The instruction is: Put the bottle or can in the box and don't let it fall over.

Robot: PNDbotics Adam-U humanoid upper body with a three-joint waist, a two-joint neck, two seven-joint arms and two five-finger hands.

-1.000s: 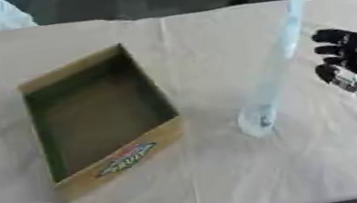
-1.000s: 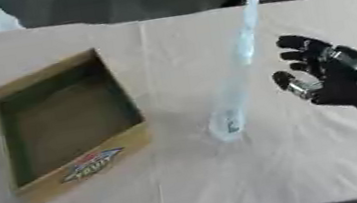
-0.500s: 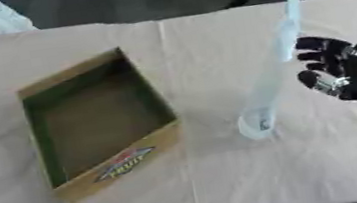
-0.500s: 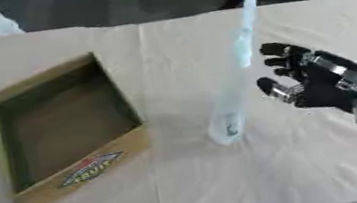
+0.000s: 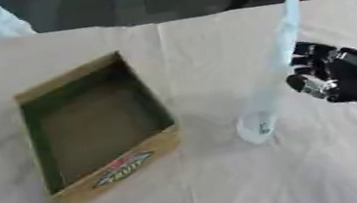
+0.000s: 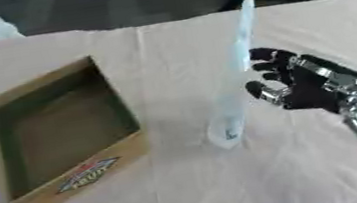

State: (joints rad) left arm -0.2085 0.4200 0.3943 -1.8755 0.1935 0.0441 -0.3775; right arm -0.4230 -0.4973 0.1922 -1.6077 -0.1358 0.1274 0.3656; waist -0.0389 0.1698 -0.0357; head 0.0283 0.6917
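A tall, slim, clear bottle [image 5: 269, 80] with a pale blue cap stands upright on the table [image 5: 229, 182], on the cream cloth that covers it, to the right of the box and outside it. Its round base rests on the cloth a little right of the box's near right corner, and its cap reaches up toward the far edge of the table.

Just to the right of the bottle is the robot's right hand [image 6: 302, 86], black with silver parts, coming in from the right side. Its fingers [image 6: 265, 55] are spread and only lightly bent, with the tips pointing toward the bottle's middle. They are close beside the bottle, but the views do not settle whether any tip touches it. The hand is not wrapped around the bottle; it is released and holds nothing.

The box [image 5: 79, 196] is an open brown cardboard carton with a dark green inside, lying at an angle on the left half of the table, well apart from the hand. A red and white label shows on its near wall. The inside of the box holds nothing.

The left hand does not show in either view.
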